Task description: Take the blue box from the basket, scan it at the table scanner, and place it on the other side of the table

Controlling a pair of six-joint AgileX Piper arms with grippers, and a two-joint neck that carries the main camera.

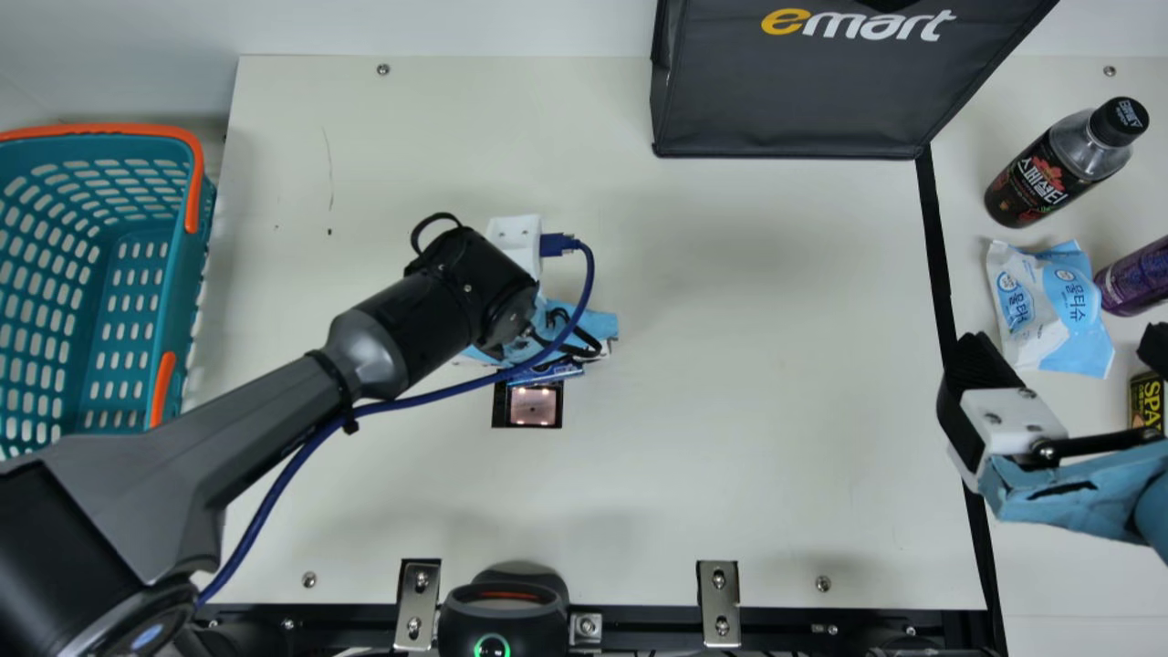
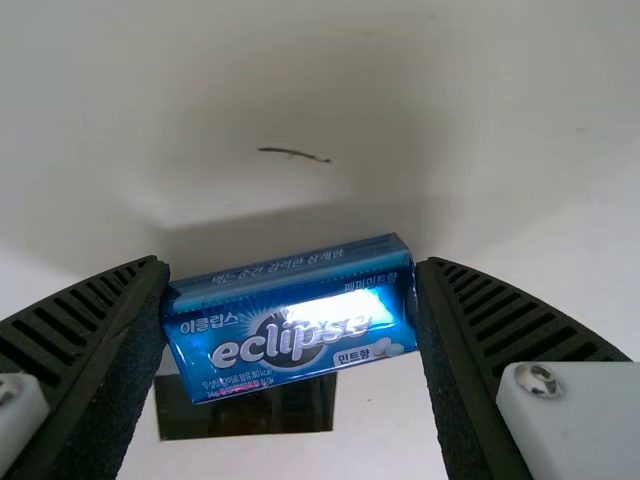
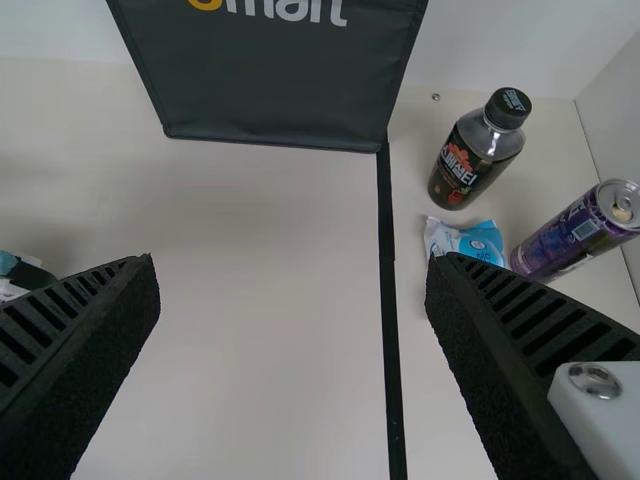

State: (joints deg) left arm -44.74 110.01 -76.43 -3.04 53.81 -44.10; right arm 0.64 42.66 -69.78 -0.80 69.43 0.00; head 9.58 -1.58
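Basket [image 1: 175, 301] left; bag [image 1: 785, 100] at back; bottle [image 1: 1049, 178] right, behind packet [image 1: 1049, 306]; can [image 1: 1139, 278] right of packet

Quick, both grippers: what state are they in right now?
Left gripper: closed on the blue box, gripped end to end between its fingers.
Right gripper: open, fingers wide apart, holding nothing.
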